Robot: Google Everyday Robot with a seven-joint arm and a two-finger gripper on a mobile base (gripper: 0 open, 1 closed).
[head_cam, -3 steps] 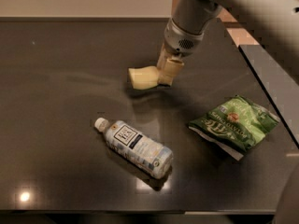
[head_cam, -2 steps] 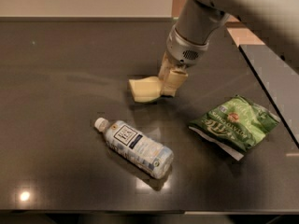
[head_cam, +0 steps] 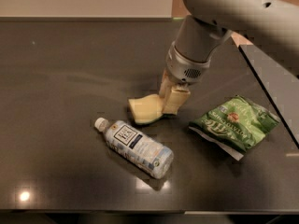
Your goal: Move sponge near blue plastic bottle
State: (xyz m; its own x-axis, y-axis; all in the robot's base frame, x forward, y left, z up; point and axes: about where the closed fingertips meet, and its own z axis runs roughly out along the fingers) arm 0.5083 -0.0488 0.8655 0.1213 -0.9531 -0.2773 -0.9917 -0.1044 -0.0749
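Three things are lying on the dark table [head_cam: 56, 78], and the blue plastic bottle [head_cam: 135, 143] is serving as the marker for all of them. It is lying on its side, its white cap [head_cam: 100, 123] pointing toward the upper left and its base toward the lower right, with the square white-and-dark label [head_cam: 125, 136] facing up. The sponge [head_cam: 144, 110] is sitting just above the bottle's middle, close beside it, with a narrow strip of table showing between the two. Whether the sponge's underside is resting on the table cannot be told. The gripper [head_cam: 170, 97] is hanging above and to the right of the bottle, at the sponge's right end. Its pale fingers [head_cam: 176, 101] are pinching that end between them, the claw drawn narrow around the soft block. The grey arm [head_cam: 201, 41] is reaching down to it from the upper right. The green snack bag [head_cam: 236, 125] is lying well to the right of the bottle, apart from both the sponge and the gripper.
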